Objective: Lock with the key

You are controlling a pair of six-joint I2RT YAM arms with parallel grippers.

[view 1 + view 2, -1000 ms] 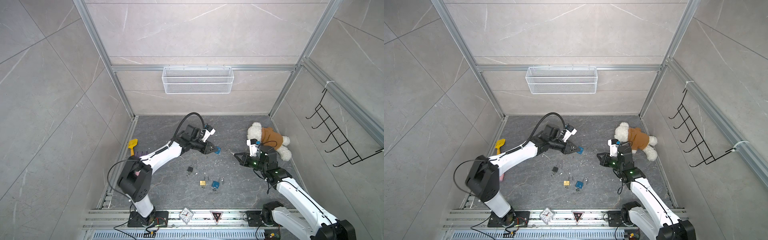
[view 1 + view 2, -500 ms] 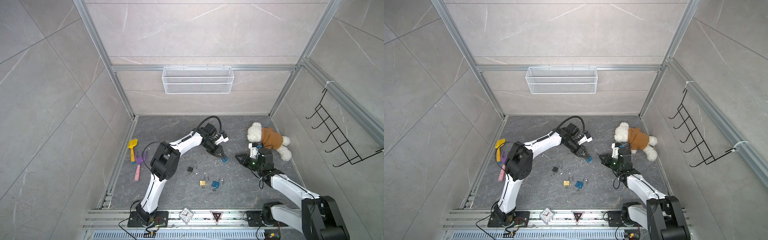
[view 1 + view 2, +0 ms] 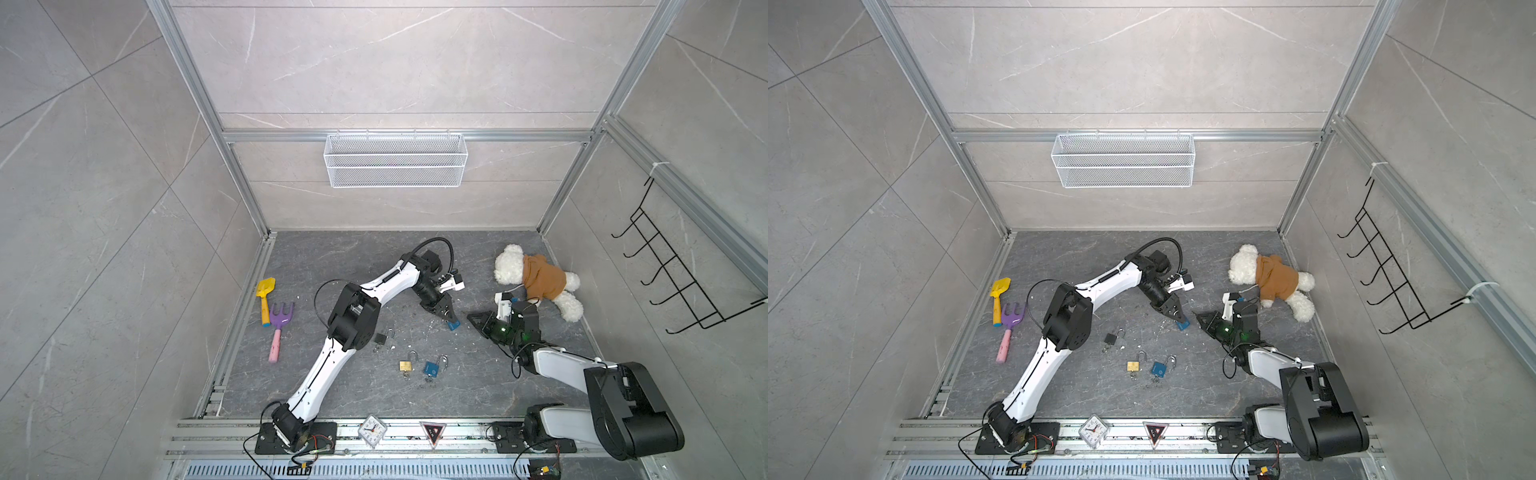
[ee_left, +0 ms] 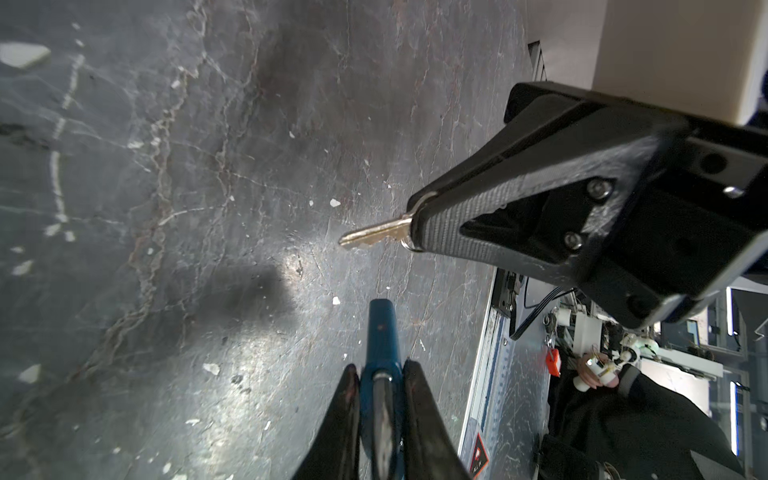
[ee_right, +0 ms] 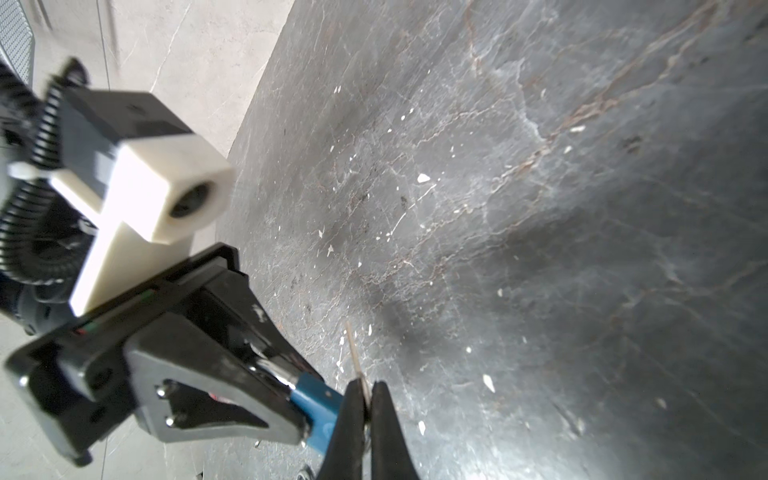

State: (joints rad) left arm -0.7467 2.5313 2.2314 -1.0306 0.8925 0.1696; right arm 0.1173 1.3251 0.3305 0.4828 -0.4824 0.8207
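Note:
My left gripper (image 3: 448, 316) is shut on a small blue padlock (image 3: 453, 325), gripping it near the shackle so that the body sticks out past the fingertips (image 4: 351, 376). In the left wrist view the padlock (image 4: 380, 332) points toward the brass key (image 4: 372, 237). My right gripper (image 3: 473, 321) is shut on the key's head, blade pointing at the padlock. A small gap separates key tip and padlock. In the right wrist view the key (image 5: 354, 347) stands edge-on between the shut fingers, with the padlock (image 5: 313, 398) just beside them.
Three more padlocks lie on the dark floor in front: black (image 3: 380, 337), brass (image 3: 407, 365) and blue (image 3: 432, 368). A teddy bear (image 3: 538, 278) lies at the back right. A yellow shovel (image 3: 264, 291) and purple rake (image 3: 281, 316) lie at the left.
My left gripper has carried the blue padlock rightward and toward the front, close to the right gripper. The right gripper has kept the key almost in the same place.

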